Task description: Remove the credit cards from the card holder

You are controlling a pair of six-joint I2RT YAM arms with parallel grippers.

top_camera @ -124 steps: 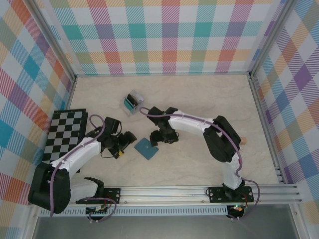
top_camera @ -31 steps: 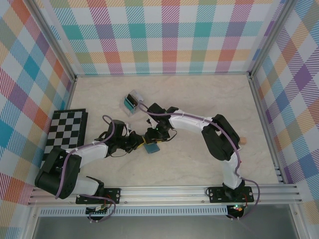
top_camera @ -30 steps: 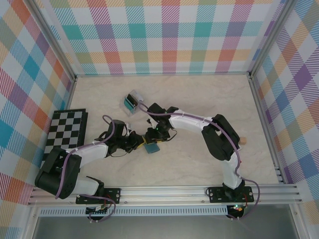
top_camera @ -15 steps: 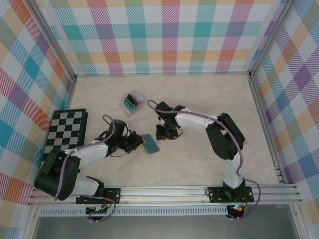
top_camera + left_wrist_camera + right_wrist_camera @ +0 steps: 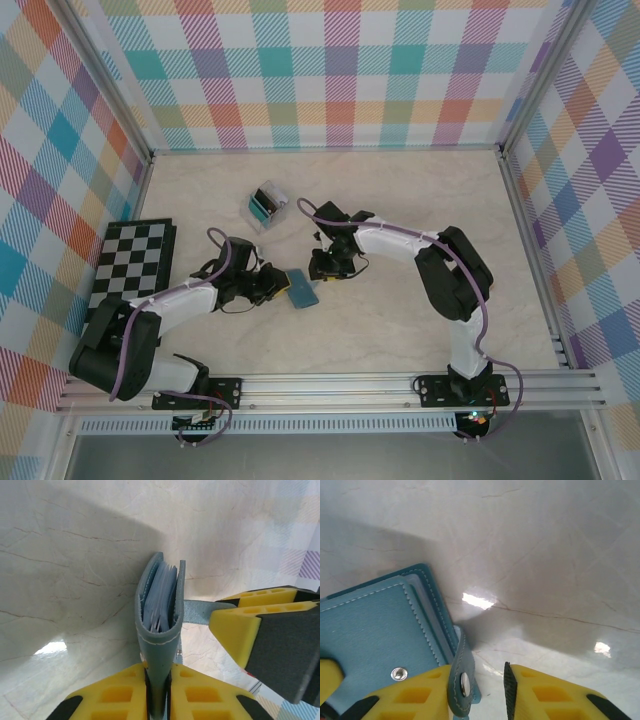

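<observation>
Card holder (image 5: 301, 289): near middle of table (image 5: 420, 210), panels slightly parted, cards (image 5: 160, 592) inside.
Left gripper (image 5: 157, 700): at holder's 9 o'clock, clamped on its folded edge.
Right gripper (image 5: 485, 682): at 1 o'clock, narrow gap, tab (image 5: 461, 677) between the fingers, unpinched.

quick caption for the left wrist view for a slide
Left hand pinches the card holder, cards showing between its two panels

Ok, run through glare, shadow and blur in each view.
Top external: even light, sharp, faint shadows beneath the arms. Left wrist: holder sharp, broad shadow across the table, a bright patch lower left. Right wrist: two glare spots on the table, yellow fingers slightly soft.
</observation>
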